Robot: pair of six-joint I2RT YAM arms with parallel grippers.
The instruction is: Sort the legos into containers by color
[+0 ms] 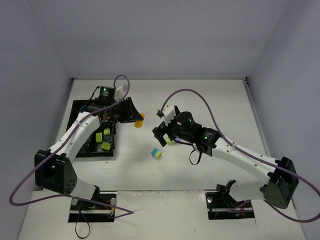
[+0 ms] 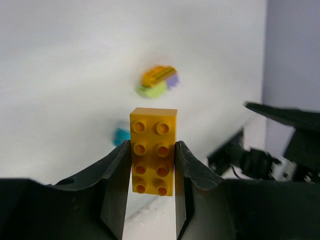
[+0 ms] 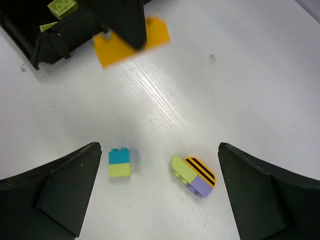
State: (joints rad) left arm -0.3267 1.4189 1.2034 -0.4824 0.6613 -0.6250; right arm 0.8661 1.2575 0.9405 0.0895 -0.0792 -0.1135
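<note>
My left gripper (image 2: 152, 146) is shut on an orange two-by-four lego (image 2: 153, 150) and holds it just right of the black container tray (image 1: 80, 107); it shows in the top view (image 1: 134, 118) too. My right gripper (image 3: 159, 147) is open wide above the table and holds nothing. Below it lie a teal-on-lime stack (image 3: 120, 163) and a lime, striped-orange and purple stack (image 3: 194, 175). In the top view the right gripper (image 1: 165, 134) hovers over that mixed stack (image 1: 170, 141), with the teal-lime stack (image 1: 156, 153) in front of it. Lime legos (image 1: 106, 146) lie in the tray's near compartments.
The right wrist view shows the tray's corner (image 3: 45, 40) with a lime lego (image 3: 62, 6) inside, and the left gripper's held orange lego (image 3: 131, 42) close beside it. The two arms face each other across the table's middle. Grey walls close the back and sides.
</note>
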